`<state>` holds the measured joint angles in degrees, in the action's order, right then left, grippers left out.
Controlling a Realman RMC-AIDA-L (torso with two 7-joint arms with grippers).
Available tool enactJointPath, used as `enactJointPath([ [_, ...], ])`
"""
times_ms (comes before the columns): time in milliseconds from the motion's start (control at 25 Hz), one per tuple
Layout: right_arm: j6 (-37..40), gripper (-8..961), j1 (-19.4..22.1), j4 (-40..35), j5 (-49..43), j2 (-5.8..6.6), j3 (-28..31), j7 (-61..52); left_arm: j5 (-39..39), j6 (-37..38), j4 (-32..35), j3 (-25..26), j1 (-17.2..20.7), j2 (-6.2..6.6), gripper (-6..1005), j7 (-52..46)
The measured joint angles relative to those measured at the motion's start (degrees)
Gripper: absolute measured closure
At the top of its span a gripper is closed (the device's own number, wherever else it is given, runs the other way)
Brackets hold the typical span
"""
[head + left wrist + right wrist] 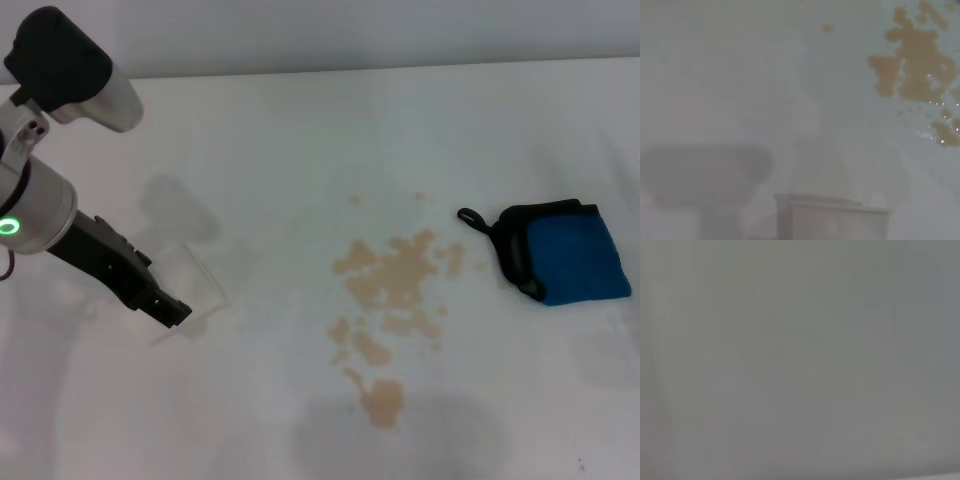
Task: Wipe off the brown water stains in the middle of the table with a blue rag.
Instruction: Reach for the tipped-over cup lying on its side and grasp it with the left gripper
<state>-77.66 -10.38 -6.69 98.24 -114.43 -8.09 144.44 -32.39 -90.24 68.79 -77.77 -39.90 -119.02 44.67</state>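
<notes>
The brown water stains (390,290) spread in blotches and droplets across the middle of the white table (270,130); the left wrist view shows the stains (917,65) too. The blue rag (568,255), folded, with black edging and a black loop, lies flat to the right of the stains with nothing touching it. My left gripper (168,308) hovers low over the table's left side, well apart from the stains and the rag. The right gripper is out of view, and its wrist view shows only a plain grey surface.
A pale, square-cornered shape (188,285) sits right at the left gripper's tip and appears as a whitish rim (832,207) in the left wrist view. It is not held. The table's far edge (380,68) runs along the top.
</notes>
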Motion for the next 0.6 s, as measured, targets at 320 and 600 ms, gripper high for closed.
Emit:
enactJointPath([
  [320, -2.1, 141, 1.4, -0.1, 0.0, 0.07, 0.0, 0.0, 1.0, 2.8, -3.2, -2.5, -0.3, 0.02, 122, -0.1],
  [600, -2.1, 141, 1.9, -0.1, -0.1, 0.09, -0.1, 0.0, 1.1, 7.8, -6.4, -4.3, 0.0, 0.02, 122, 0.2],
])
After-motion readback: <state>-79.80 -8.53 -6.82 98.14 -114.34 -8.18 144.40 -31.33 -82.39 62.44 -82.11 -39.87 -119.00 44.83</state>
